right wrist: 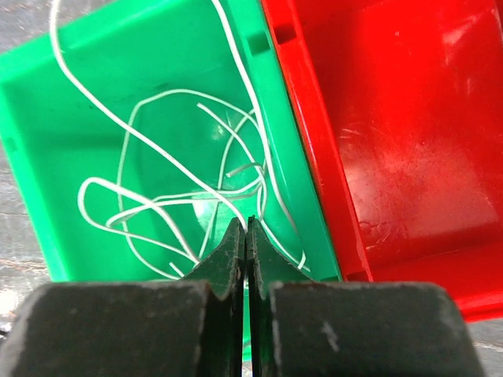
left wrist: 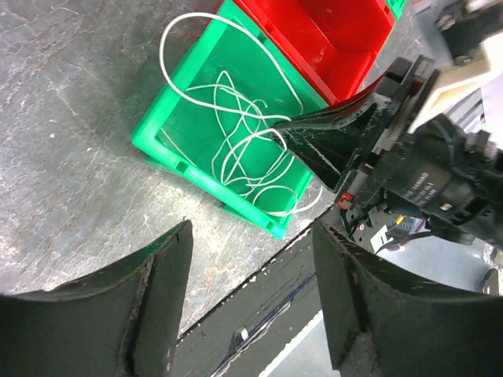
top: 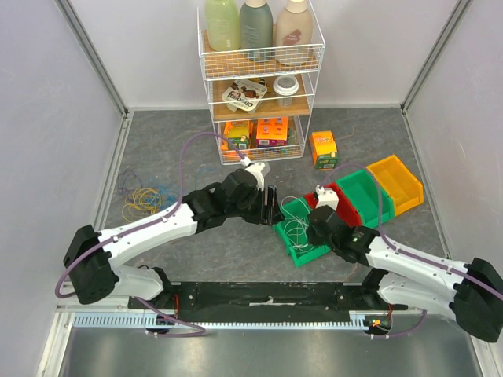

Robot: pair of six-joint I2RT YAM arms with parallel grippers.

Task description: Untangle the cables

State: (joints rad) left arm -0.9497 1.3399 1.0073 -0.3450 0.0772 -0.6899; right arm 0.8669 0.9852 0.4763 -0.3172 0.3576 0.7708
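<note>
A white cable (top: 295,228) lies in loose loops inside a green bin (top: 302,255). My right gripper (top: 308,222) reaches into that bin. In the right wrist view it (right wrist: 246,221) is shut, with a strand of the white cable (right wrist: 157,204) running into its tips. My left gripper (top: 271,208) hovers just left of the bin, open and empty (left wrist: 251,232). The left wrist view shows the bin (left wrist: 204,177), the white cable (left wrist: 236,149) and the right gripper's fingertips (left wrist: 287,129). Yellow cable loops (top: 141,203) and blue ones (top: 169,188) lie at the far left.
A red bin (top: 346,208), a darker green bin (top: 361,188) and a yellow bin (top: 397,182) stand in a row to the right. An orange box (top: 323,149) and a wire shelf (top: 259,78) with bottles stand behind. A black base rail (top: 267,294) runs along the near edge.
</note>
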